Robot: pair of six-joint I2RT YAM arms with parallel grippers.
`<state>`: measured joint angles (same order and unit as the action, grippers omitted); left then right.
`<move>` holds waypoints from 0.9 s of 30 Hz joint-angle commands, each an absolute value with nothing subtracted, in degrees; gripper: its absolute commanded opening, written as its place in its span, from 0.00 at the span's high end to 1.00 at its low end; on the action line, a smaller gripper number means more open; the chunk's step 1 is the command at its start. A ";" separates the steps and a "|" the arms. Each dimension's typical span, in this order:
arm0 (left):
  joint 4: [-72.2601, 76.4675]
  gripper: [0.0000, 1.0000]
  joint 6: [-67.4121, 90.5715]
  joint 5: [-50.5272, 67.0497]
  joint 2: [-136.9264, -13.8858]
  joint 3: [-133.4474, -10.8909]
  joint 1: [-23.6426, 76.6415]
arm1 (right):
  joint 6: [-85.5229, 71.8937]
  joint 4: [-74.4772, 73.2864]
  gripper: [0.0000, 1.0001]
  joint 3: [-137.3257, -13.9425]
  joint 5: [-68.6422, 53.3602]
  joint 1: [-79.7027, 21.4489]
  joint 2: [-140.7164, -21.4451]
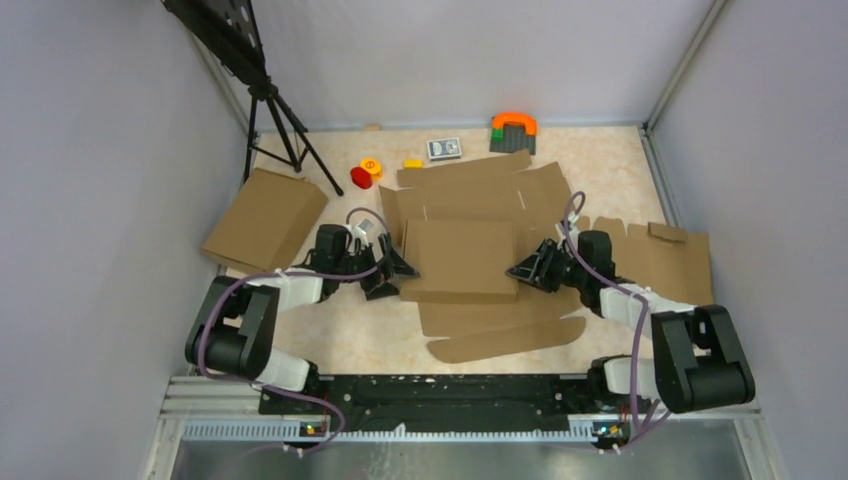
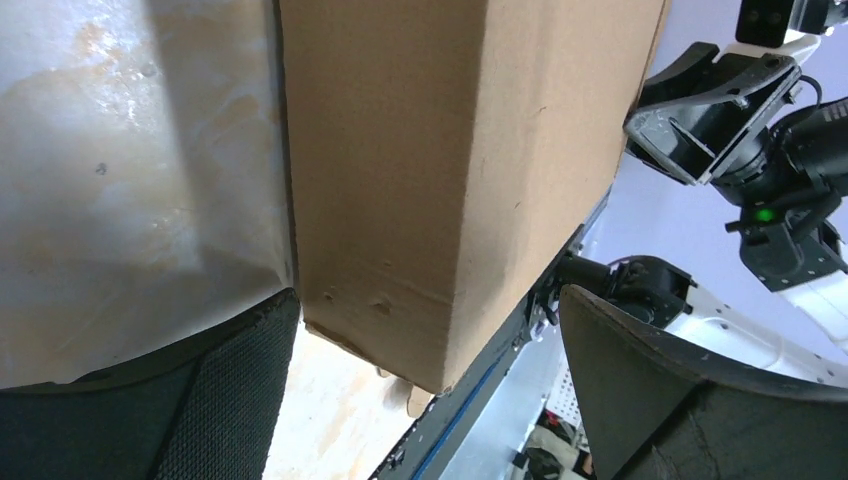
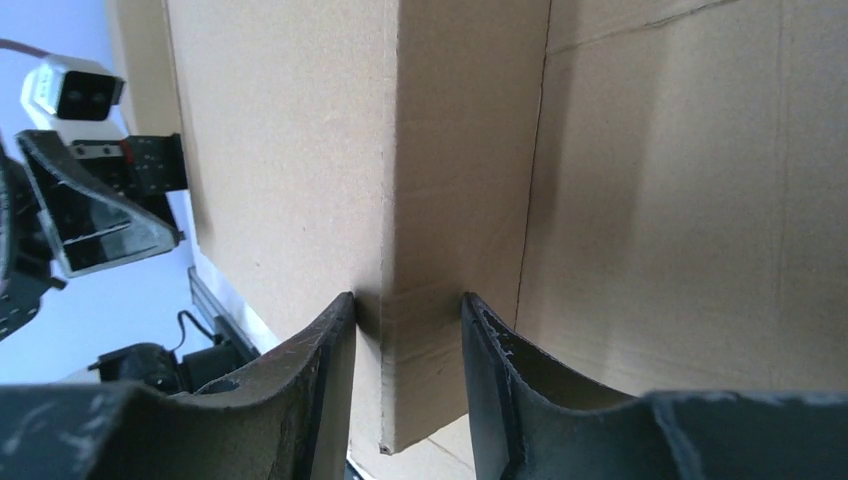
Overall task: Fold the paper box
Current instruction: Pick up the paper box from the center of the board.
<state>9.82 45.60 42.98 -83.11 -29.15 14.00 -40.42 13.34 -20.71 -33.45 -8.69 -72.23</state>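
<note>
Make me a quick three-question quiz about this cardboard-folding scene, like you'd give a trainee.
1. True or false: the left gripper stands wide open, with a corner of the paper box between its fingers.
2. Pick one: the right gripper has its fingers on either side of A) a red block, B) a raised fold of the paper box, C) a tripod leg.
3. Short answer: what flat brown thing lies to the left of the left gripper, apart from the paper box?

Key: 1 true. 2 B. 3 the plain cardboard slab.
</note>
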 commanded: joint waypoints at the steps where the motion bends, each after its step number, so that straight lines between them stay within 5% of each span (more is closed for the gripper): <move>1: 20.12 0.01 49.89 48.37 -86.10 -27.62 13.80 | -39.37 15.75 0.67 -18.34 -36.38 -6.63 -75.75; 9: 35.55 0.08 59.24 53.25 -89.20 -24.72 13.82 | -37.80 16.63 0.71 -17.71 -37.83 -4.35 -78.74; 16: 65.73 0.30 78.02 57.96 -92.80 -21.01 13.88 | -37.65 17.33 0.71 -17.96 -38.96 -4.33 -78.78; 22: 62.06 0.41 75.39 57.70 -91.78 -21.73 13.93 | -36.49 14.63 0.70 -19.06 -39.20 -4.36 -76.96; 27: 52.08 0.48 70.13 55.15 -84.63 -22.57 13.82 | -35.09 9.48 0.50 -21.02 -38.52 -4.31 -71.09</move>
